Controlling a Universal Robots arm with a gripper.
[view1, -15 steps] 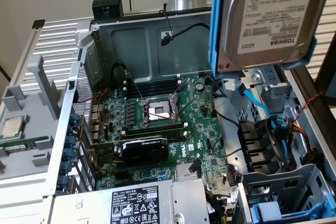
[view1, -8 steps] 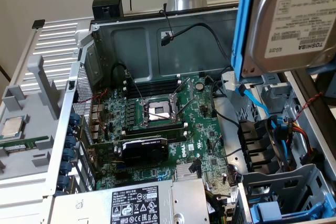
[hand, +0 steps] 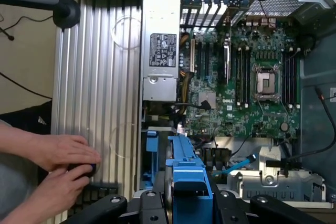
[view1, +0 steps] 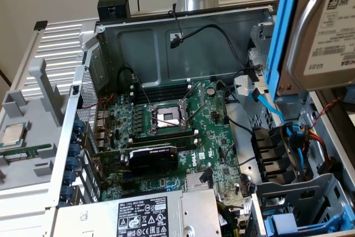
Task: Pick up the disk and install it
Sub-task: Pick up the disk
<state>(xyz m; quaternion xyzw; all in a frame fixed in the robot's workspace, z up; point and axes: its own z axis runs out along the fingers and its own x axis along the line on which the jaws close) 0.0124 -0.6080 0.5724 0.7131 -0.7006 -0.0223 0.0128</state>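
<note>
While the open computer case (view1: 222, 43) lies on the ribbed table (view1: 61, 43) in the exterior view, the disk (view1: 327, 26) hangs in the air at that view's upper right. It is close to the camera and tilted, with its white printed label facing outward and its blue carrier frame (view1: 282, 37) running down the edge nearer the case. Below it, at the exterior view's lower right, sits a grey drive cage (view1: 310, 192) with a blue piece in it. The motherboard (view1: 216, 137) covers the case floor. Its bare processor socket (view1: 166, 117) is near the middle, a black card (view1: 152, 159) sits just in front, and the power supply (view1: 150, 215) is nearest the camera. On a grey tray (view1: 41, 81) at the exterior view's left lie a square processor chip (view1: 14, 134) and a green memory stick (view1: 25, 152).

From the wrist view, the hand (hand: 191, 205) is closed on the disk (hand: 189, 179): black fingers (hand: 113, 208) flank the blue carrier, which is seen edge-on between them. The disk is held over the drive end of the case, near the power supply (hand: 160, 45), with the motherboard (hand: 247, 77) beyond. A person's fingers (hand: 81, 153) rest on the table (hand: 97, 77), well apart from the disk.
</note>
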